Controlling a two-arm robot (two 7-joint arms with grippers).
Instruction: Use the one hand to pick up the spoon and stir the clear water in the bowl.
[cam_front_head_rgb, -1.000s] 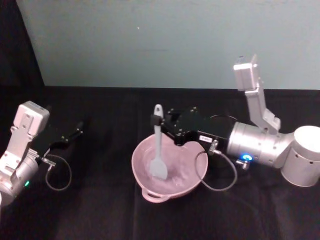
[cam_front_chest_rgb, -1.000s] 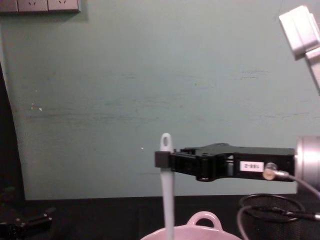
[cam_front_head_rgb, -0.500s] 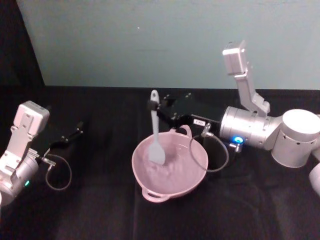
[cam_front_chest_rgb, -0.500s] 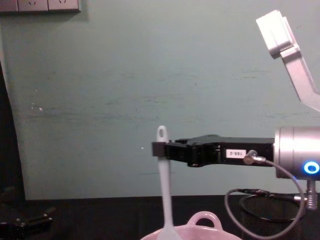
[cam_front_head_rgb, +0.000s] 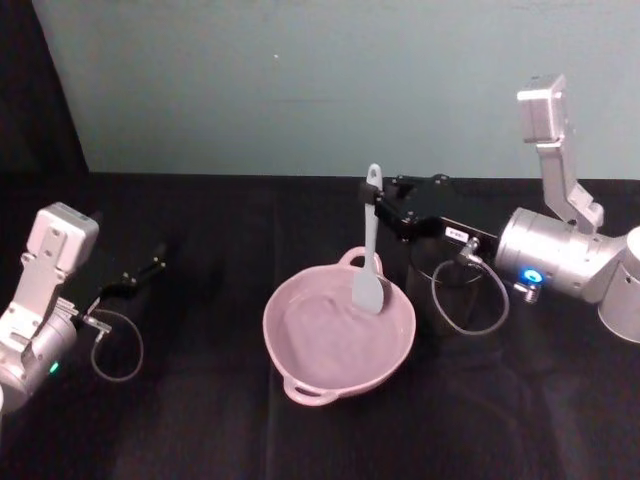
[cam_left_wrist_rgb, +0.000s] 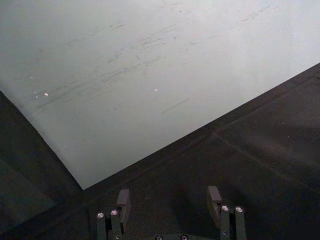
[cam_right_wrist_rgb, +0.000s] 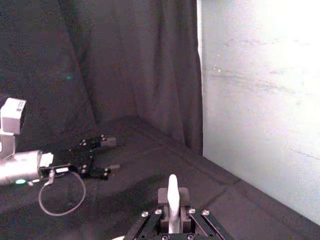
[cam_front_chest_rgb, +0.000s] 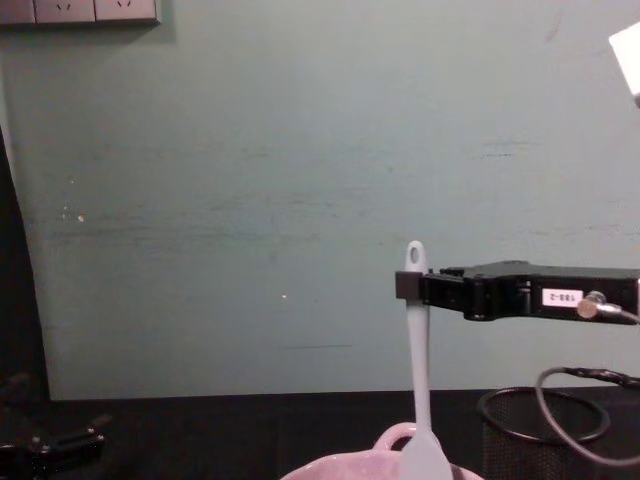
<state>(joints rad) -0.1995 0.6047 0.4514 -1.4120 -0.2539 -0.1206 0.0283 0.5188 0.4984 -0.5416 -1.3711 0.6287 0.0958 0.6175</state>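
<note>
The pale pink bowl (cam_front_head_rgb: 300, 345) sits on the black cloth in the middle, its loop handle (cam_front_chest_rgb: 395, 437) at the far rim. My right gripper (cam_front_head_rgb: 374, 203) is shut on the white spoon (cam_front_head_rgb: 369, 250) just under its holed handle tip. The spoon hangs upright with its blade inside the bowl near the far right rim. From the chest the spoon (cam_front_chest_rgb: 417, 380) drops from the right gripper (cam_front_chest_rgb: 410, 286) into the bowl (cam_front_chest_rgb: 330, 470). In the right wrist view the spoon handle (cam_right_wrist_rgb: 172, 192) sticks up between the fingers. My left gripper (cam_front_head_rgb: 140, 273) is parked open at the left, above the cloth.
A black mesh cup (cam_front_head_rgb: 452, 275) stands right of the bowl, under my right arm; from the chest the cup (cam_front_chest_rgb: 535, 425) sits at the lower right. A cable loop (cam_front_head_rgb: 472, 300) hangs from the right wrist. A teal wall closes the back.
My right gripper has carried the spoon to the right and back, from the bowl's left middle to its far right rim. The left arm stayed still.
</note>
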